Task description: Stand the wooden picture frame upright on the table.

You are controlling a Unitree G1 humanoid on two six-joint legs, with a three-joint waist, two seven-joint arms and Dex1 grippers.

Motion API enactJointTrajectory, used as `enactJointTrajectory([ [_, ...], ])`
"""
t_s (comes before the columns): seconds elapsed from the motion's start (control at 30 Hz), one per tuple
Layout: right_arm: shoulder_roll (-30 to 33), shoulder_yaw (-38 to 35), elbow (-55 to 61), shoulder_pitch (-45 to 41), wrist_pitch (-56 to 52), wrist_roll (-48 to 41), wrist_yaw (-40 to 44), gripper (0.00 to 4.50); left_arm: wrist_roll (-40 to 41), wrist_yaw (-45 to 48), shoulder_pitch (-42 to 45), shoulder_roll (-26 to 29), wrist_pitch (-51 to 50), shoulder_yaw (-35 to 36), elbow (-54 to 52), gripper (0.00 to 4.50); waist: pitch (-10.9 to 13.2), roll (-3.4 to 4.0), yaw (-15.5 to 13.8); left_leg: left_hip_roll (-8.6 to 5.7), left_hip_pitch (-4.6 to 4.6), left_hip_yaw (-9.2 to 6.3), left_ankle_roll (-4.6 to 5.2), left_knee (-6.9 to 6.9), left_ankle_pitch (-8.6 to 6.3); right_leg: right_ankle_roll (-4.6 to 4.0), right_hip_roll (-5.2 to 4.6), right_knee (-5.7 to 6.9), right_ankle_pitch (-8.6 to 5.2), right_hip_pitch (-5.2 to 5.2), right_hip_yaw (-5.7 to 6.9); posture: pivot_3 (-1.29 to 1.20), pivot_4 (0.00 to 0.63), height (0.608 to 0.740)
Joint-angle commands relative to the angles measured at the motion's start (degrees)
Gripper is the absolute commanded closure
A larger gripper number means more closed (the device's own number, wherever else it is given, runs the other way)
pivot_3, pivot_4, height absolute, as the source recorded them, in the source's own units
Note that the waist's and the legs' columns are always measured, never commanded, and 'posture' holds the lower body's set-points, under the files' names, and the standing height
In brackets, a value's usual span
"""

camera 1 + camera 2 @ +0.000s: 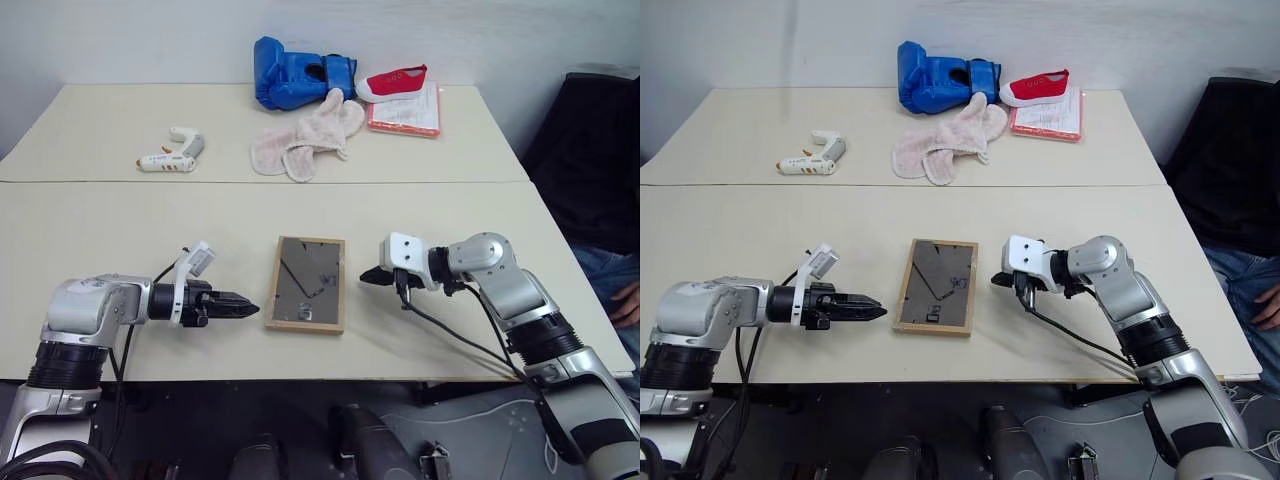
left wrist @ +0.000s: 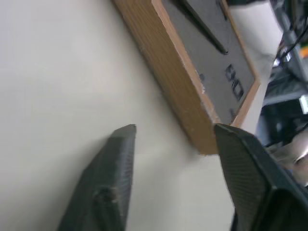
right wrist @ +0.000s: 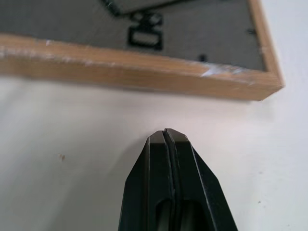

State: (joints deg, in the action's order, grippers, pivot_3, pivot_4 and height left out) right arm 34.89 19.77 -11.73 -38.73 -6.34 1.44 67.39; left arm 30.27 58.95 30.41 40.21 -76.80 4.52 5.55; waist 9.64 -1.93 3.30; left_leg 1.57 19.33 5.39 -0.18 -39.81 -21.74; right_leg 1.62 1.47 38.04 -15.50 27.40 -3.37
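progress on the task looks slight: the wooden picture frame (image 1: 306, 283) lies flat on the near counter (image 1: 120, 250), picture side down, its dark grey back facing up with the fold-out stand lying flat against that back rather than swung out. it sits between the two arms, near the counter's front edge. the left gripper (image 1: 236, 305) points at the frame's left side from just beside it; in the left wrist view its two fingers (image 2: 103, 187) stand apart with bare counter between them, and the near corner of the frame sits just ahead of the gap, not yet between the pads. the right gripper (image 1: 372, 276) points at the frame's right edge from the other side; the right wrist view shows its fingertips (image 3: 167, 144) pressed together with nothing between them, resting close to the wooden edge but apart from it. so neither gripper holds the frame. by my reading everything that matters is left: an edge has to be lifted or pinched, the frame tipped up off its face, the stand probably pulled out from the back, and the frame set down on its lower edge so it stays up by itself. the closed right gripper looks placed to brace or nudge the edge while the open left one takes hold, though that is only a guess. on the far counter lie a blue boxing glove (image 1: 298, 74), a red shoe (image 1: 396, 81), a pale mitt (image 1: 305, 142) and a small white tool (image 1: 172, 155), all well away from the work.
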Motion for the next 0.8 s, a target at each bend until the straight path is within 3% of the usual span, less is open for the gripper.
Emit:
enactJointTrajectory([
  [0.03,0.2,1.0,2.0,0.0,2.2,2.0,-0.3,4.5,2.1,-2.9,1.0,-1.3,-4.8,0.4,0.4,0.79,0.0,0.0,-0.1,0.0,0.03,-0.01,-0.16,-0.02,0.09,0.0,0.0,0.0,0.0,0.0,0.01,0.0,0.15,0.74],
  [0.13,-0.7,2.0,2.2,0.2,2.5,3.4,-1.0,4.5,2.2,-4.0,0.1,-2.2,-5.2,-4.1,-1.8,0.01,0.0,0.02,-0.1,-0.01,0.0,-0.02,-0.19,-0.02,0.08,0.0,-0.02,-0.02,0.0,-0.02,0.01,0.0,0.15,0.74],
  [0.37,-4.0,2.7,2.3,-0.6,0.7,4.3,-2.5,4.5,2.7,-6.7,0.2,-6.5,-5.7,-10.5,-3.2,0.01,-0.5,0.3,-0.7,-0.06,-0.17,-0.07,-0.16,-0.03,0.06,0.0,-0.08,-0.1,0.0,-0.26,0.02,0.0,0.15,0.74],
  [0.6,-5.4,2.3,2.7,-0.2,0.0,4.8,-3.5,4.5,4.7,-10.6,4.7,-14.0,-8.3,-5.8,-1.2,0.01,-0.6,0.49,-1.7,-0.07,-0.4,-0.15,-0.05,-0.05,-0.01,0.01,-0.1,-0.28,0.0,-0.61,0.1,0.0,0.15,0.74],
  [0.7,-5.3,1.8,2.4,0.1,0.0,4.8,-3.8,4.5,5.8,-10.9,6.1,-14.0,-8.6,-2.9,-0.9,0.6,-0.6,0.49,-1.5,-0.04,-0.35,-0.16,0.0,-0.05,-0.05,0.04,-0.1,-0.21,0.02,-0.61,0.12,0.0,0.15,0.74],
  [0.8,-5.3,1.4,1.8,0.1,0.4,4.9,-4.5,4.5,6.9,-10.3,6.8,-12.8,-8.7,-1.4,-1.2,1.6,-0.6,0.45,-1.3,-0.03,-0.29,-0.16,-0.01,-0.07,-0.05,0.04,-0.09,-0.24,0.02,-0.55,0.13,0.0,0.15,0.74],
])
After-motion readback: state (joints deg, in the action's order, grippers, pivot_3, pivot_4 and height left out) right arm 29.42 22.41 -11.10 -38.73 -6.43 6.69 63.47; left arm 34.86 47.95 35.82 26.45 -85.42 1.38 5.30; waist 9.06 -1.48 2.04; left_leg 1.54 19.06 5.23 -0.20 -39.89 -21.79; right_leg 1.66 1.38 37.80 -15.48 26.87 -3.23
